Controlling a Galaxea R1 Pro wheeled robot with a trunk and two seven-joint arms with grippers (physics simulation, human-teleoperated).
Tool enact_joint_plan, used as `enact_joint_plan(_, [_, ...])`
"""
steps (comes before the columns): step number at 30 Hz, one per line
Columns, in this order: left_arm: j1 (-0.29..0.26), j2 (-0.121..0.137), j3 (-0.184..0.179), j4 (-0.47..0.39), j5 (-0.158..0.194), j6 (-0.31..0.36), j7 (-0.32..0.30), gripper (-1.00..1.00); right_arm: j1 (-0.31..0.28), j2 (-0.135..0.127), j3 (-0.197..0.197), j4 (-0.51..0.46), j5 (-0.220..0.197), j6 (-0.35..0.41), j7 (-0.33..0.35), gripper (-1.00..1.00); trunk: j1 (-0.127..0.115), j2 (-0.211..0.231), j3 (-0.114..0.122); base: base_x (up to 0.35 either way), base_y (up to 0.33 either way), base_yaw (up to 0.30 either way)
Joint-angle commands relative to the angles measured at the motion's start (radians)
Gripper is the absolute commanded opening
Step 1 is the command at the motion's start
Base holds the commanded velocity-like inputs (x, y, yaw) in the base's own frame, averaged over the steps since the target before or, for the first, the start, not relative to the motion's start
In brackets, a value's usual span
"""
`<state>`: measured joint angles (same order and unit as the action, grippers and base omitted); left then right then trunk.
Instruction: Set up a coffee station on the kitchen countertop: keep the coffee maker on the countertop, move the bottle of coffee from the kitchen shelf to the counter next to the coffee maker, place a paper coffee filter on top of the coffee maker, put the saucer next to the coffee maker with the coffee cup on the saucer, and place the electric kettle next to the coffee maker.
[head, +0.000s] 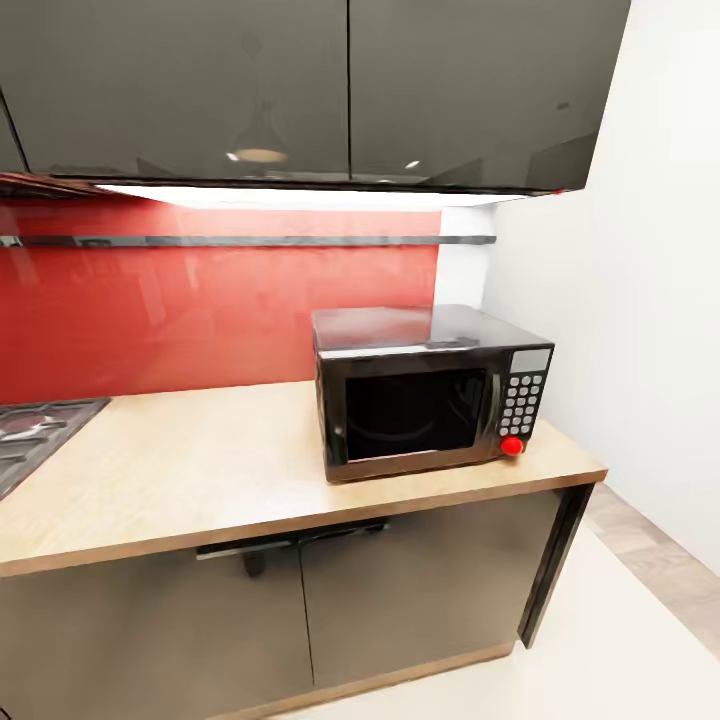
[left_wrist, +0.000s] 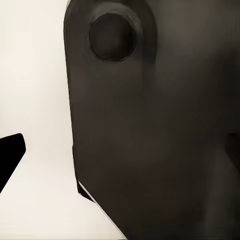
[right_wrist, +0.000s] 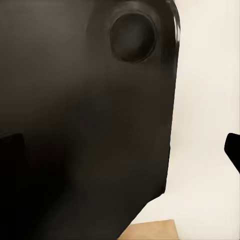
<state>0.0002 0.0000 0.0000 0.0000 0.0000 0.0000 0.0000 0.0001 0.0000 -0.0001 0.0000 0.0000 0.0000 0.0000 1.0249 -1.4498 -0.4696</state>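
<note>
The kitchen countertop (head: 200, 470) is a light wood-grain worktop over dark grey cabinet fronts (head: 300, 610), and it ends at the right near a white wall. The coffee maker, bottle of coffee, paper coffee filter, saucer, coffee cup and electric kettle are out of view. My left gripper (left_wrist: 120, 155) is open, one black fingertip (left_wrist: 10, 155) showing against a pale floor beside a dark part of my own body. My right gripper (right_wrist: 122, 150) is open too, a fingertip (right_wrist: 234, 150) at the picture's edge, with nothing held.
A black microwave (head: 430, 395) with a red knob stands on the counter's right end. A gas hob (head: 35, 430) sits at the far left. Glossy dark upper cabinets (head: 300, 90) hang over a red backsplash (head: 200, 310) with a thin rail (head: 250, 240). Pale floor (head: 620, 640) lies to the right.
</note>
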Motion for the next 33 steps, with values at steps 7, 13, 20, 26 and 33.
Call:
enact_joint_plan(7, [0.001,-0.004,0.001,-0.018,0.002,-0.015,-0.002,1.00,-0.005,0.036,-0.003,-0.036,-0.002,-0.006,-0.003,1.00,0.000,0.000,0.000,0.000,0.000,0.000])
enact_joint_plan(13, [0.001,-0.005,0.002,-0.018,0.002,-0.048,0.002,1.00,-0.005,0.044,-0.004,-0.061,0.000,-0.006,-0.003,1.00,0.000,0.000,0.000,0.000,0.000,0.000])
enact_joint_plan(20, [0.001,0.005,0.002,-0.017,-0.001,-0.049,0.011,1.00,-0.005,0.043,-0.002,-0.067,0.002,-0.008,0.001,1.00,0.000,0.000,0.000,0.000,0.000,0.019])
enact_joint_plan(26, [0.001,0.001,0.002,-0.017,0.001,-0.047,0.011,1.00,-0.005,0.043,0.001,-0.082,0.003,-0.008,0.002,1.00,0.000,0.000,-0.001,0.000,0.000,0.247])
enact_joint_plan(33, [0.001,-0.001,0.002,-0.017,0.002,-0.046,0.011,1.00,-0.005,0.043,0.002,-0.102,0.003,-0.008,0.002,1.00,0.000,0.000,-0.005,0.000,0.000,0.271])
